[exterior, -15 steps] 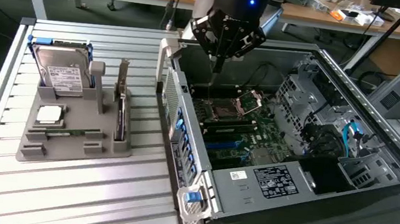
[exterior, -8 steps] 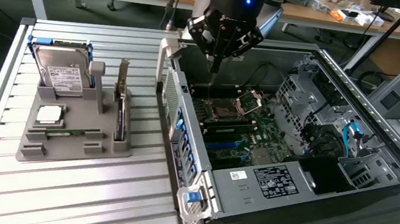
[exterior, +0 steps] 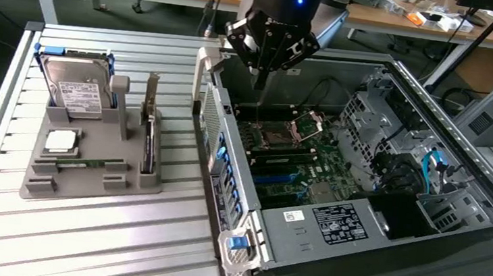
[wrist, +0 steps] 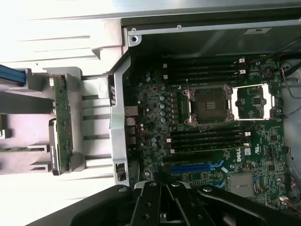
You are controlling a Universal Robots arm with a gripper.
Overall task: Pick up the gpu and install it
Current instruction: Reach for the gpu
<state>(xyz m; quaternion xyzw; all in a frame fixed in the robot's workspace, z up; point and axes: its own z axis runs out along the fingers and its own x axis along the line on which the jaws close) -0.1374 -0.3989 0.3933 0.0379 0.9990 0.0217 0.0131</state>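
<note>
The gripper (exterior: 260,78) is seen closed and empty above the open computer case (exterior: 220,150), while the gpu (exterior: 149,139) is stood upright along the grey holder's (exterior: 70,187) case-side edge, where a misaligned grasp could topple it.

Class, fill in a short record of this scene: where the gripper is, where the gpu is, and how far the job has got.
gripper: jaws shut, empty, above the open computer case's motherboard
gpu: standing on edge in the grey holder, on the exterior view's left of the case
progress: gpu not yet picked up
</note>
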